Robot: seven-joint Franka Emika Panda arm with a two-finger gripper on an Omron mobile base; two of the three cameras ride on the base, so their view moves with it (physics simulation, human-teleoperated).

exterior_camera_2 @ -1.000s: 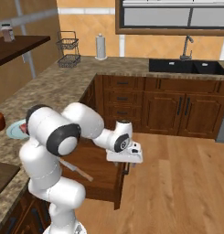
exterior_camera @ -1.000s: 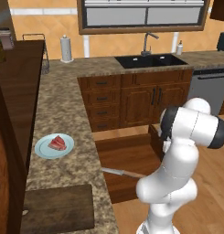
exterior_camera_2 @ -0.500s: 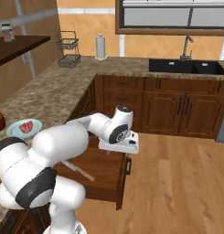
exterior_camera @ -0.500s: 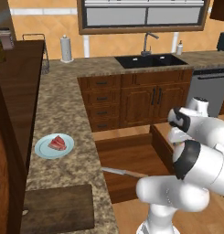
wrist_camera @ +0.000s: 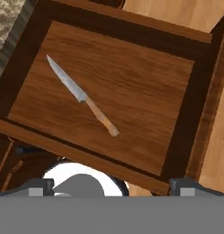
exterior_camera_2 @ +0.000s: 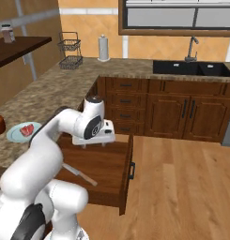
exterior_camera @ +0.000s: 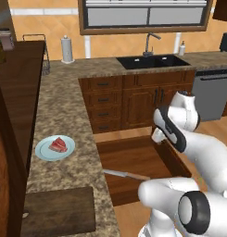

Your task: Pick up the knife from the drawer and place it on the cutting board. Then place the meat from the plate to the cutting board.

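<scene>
The wide drawer (wrist_camera: pixel 131 87) stands pulled out below the counter, and the knife (wrist_camera: pixel 81 97) lies on its reddish wood bottom, silver blade toward the upper left of the hand view and brown handle toward the middle. My gripper (wrist_camera: pixel 112 186) hovers above the drawer (exterior_camera_2: pixel 107 164), open and with nothing in it; its fingertips (wrist_camera: pixel 40 185) stand far apart. From the right base the gripper (exterior_camera_2: pixel 94 142) hangs over the drawer's back part, above the knife (exterior_camera_2: pixel 79 174). On the counter the meat (exterior_camera: pixel 58 144) rests on the pale blue plate (exterior_camera: pixel 43 152). Nearer the camera lies the dark cutting board (exterior_camera: pixel 59 210).
The black sink (exterior_camera: pixel 152 61) is set in the far counter, with a paper towel roll (exterior_camera: pixel 66 49) and a wire basket (exterior_camera_2: pixel 71 56) at the back corner. Stacked cabinet drawers (exterior_camera: pixel 103 104) stand behind the open drawer. Wood floor (exterior_camera_2: pixel 182 187) spreads to the right.
The arm has swung and lowered its elbow. The hand has travelled from the drawer's outer edge to above its inside, toward the counter. The jaws stayed open and the knife has not moved.
</scene>
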